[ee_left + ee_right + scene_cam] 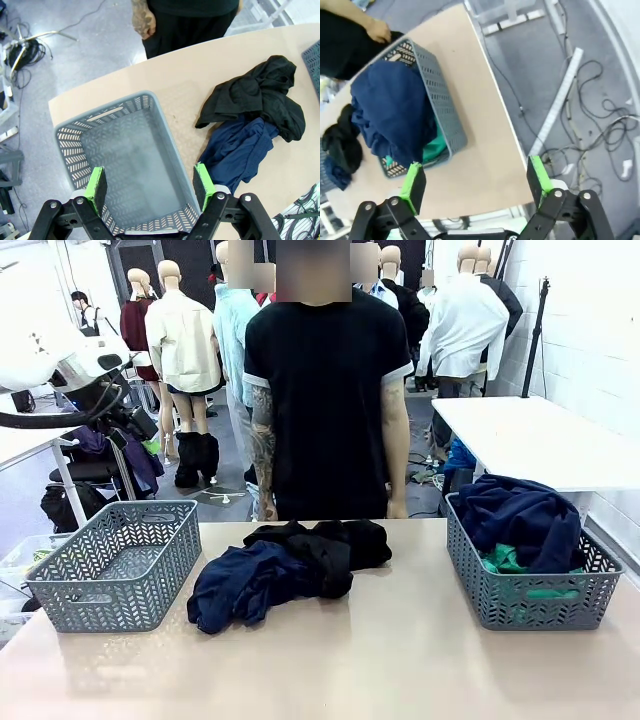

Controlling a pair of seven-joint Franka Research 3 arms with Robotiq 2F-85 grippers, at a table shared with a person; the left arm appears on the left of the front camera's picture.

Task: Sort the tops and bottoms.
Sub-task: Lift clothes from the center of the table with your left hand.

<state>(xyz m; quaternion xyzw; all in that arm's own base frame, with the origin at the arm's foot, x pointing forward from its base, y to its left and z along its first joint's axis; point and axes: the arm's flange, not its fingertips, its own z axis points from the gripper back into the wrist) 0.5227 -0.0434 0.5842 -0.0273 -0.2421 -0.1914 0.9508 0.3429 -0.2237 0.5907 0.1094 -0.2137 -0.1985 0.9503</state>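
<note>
Pictured with the left hand (149,182) spread wide and holding nothing, poised high over an empty grey basket (70,150) at the left end of the table (190,75), apparently parked there to leave the middle free. Likewise with the right hand (475,175) fully apart and empty, held above the table's right edge, just out from a second grey basket (442,100). In that second basket, the bright green bottoms (437,145), mostly buried beneath a heaped dark blue garment (390,110), with a strip of green peeking out at the near wall. Evidently chosen as the place for bottoms, leaving the empty basket for tops. Between the two baskets and close beside the left one, a black garment (330,540) lying against and partly over a navy garment (240,590), heaped mid-table within reach of either arm and yet to be sorted. Impossible to tell from here whether either is a top. Behind the far edge, a person (325,390) in a black T-shirt, arms down and hands off the cloth, seemingly leaving the next pick to the robot.
</note>
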